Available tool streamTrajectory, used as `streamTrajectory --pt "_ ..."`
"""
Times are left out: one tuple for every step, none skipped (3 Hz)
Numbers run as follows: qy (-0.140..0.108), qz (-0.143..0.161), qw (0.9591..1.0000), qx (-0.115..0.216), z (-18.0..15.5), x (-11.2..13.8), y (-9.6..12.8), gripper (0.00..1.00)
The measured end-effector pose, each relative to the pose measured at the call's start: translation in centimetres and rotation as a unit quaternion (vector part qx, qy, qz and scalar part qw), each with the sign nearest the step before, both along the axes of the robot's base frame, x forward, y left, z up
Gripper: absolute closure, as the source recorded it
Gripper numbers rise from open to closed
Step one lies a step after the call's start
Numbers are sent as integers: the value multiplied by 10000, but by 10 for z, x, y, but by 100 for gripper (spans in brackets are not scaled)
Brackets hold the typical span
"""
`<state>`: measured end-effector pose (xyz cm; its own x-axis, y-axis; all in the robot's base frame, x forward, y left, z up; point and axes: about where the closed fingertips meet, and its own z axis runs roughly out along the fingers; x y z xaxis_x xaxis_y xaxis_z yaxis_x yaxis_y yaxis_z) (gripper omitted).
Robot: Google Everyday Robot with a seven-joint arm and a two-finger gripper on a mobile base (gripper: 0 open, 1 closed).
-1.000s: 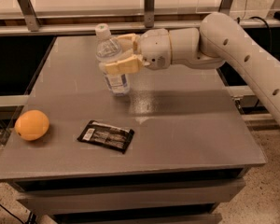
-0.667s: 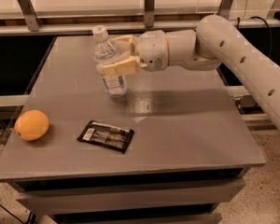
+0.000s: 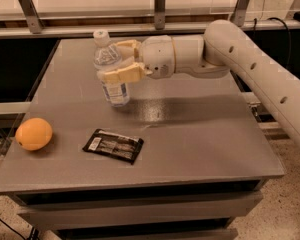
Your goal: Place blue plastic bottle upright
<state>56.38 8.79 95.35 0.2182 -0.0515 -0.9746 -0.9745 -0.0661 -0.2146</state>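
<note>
The blue plastic bottle (image 3: pixel 111 69) is a small clear bottle with a white cap and a pale label. It stands nearly upright at the back left of the grey table (image 3: pixel 190 139), tilted a little to the left, its base at or just above the tabletop. My gripper (image 3: pixel 121 60) reaches in from the right on a white arm. Its tan fingers (image 3: pixel 121 74) are closed around the bottle's upper body, one in front and one behind.
An orange (image 3: pixel 34 133) lies near the table's left front edge. A flat black packet (image 3: pixel 113 145) lies in front of the bottle. Metal rails (image 3: pixel 160 6) run along the back behind the table.
The gripper has moved a little to the left with the bottle in it, and the bottle is tilted about as much as before.
</note>
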Motion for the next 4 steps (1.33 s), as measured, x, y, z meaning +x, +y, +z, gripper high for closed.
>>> streamTrajectory --pt "14 26 10000 26 -1 -1 2 100" --pt "180 7 9998 -29 -7 0 5 82" --pt "316 2 9995 -77 -11 1 7 59" --pt "408 -1 9991 -95 -15 2 7 36"
